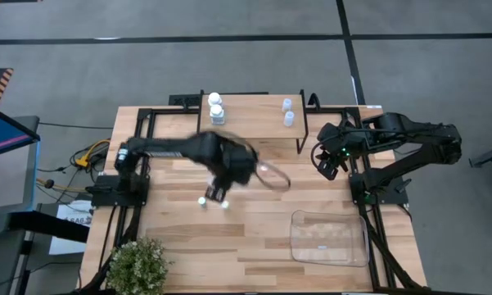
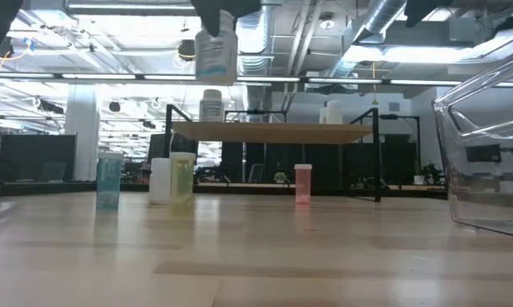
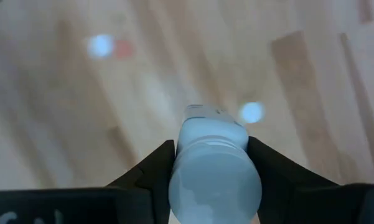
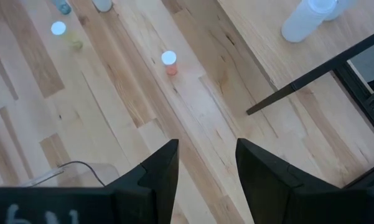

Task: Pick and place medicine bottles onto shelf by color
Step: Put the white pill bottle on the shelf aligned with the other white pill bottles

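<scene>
My left gripper (image 1: 216,193) hangs above the table's middle, shut on a white medicine bottle (image 2: 215,49), high over the boards. Below it stand a bluish bottle (image 2: 108,181), a white one (image 2: 160,181), a yellow one (image 2: 182,176) and a red-orange one (image 2: 303,183), each on its base. The shelf (image 1: 254,123) at the far edge carries two white bottles (image 1: 216,107) on its left and two clear ones (image 1: 288,112) on its right. My right gripper (image 4: 206,168) waits open by the shelf's right end, with nothing between its fingers. My left gripper pinches the white bottle between its two fingers, which press on opposite sides of its upper part, just under the cap (image 3: 213,149). The fingers come from above, pointing down. The bottle hangs below them, nearly upright and lifted clear of the table.
A clear plastic tray (image 1: 329,239) lies at the near right. A potted plant (image 1: 137,266) stands at the near left corner. Black frame bars run along both table sides. Bare boards lie between the shelf and the tray.
</scene>
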Motion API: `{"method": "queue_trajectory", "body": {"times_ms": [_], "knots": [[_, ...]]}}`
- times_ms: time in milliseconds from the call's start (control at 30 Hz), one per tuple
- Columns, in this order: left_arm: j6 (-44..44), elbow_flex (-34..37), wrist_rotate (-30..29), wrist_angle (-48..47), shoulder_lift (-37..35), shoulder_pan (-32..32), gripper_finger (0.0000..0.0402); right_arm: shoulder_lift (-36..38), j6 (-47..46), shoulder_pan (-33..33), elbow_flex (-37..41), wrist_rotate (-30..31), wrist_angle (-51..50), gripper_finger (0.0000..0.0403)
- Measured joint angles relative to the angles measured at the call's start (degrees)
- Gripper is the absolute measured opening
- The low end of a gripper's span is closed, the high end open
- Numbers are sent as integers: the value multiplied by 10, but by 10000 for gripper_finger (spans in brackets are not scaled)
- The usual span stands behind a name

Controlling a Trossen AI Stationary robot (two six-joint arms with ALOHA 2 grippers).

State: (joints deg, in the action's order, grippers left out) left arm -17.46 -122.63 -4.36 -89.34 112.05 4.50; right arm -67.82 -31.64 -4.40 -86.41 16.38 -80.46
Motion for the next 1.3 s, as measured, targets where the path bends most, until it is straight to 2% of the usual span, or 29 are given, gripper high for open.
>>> {"method": "queue_trajectory", "body": {"times_ms": [200, 467, 667, 933, 1300], "knots": [[-16, -1, -2, 4, -48, -92, 140, 0, 0, 0, 0, 0, 2, 181], [-64, 11, 38, -1, -41, -206, 141, 0, 0, 0, 0, 0, 4, 181], [-91, 36, 52, 2, -41, -267, 140, 0, -11, 0, 0, 0, 4, 180], [-102, 52, 61, 22, -42, -322, 143, 0, -13, 0, 0, 0, 4, 177], [-115, 78, 52, 55, -41, -339, 149, 0, -14, 0, 0, 0, 4, 171]]}}
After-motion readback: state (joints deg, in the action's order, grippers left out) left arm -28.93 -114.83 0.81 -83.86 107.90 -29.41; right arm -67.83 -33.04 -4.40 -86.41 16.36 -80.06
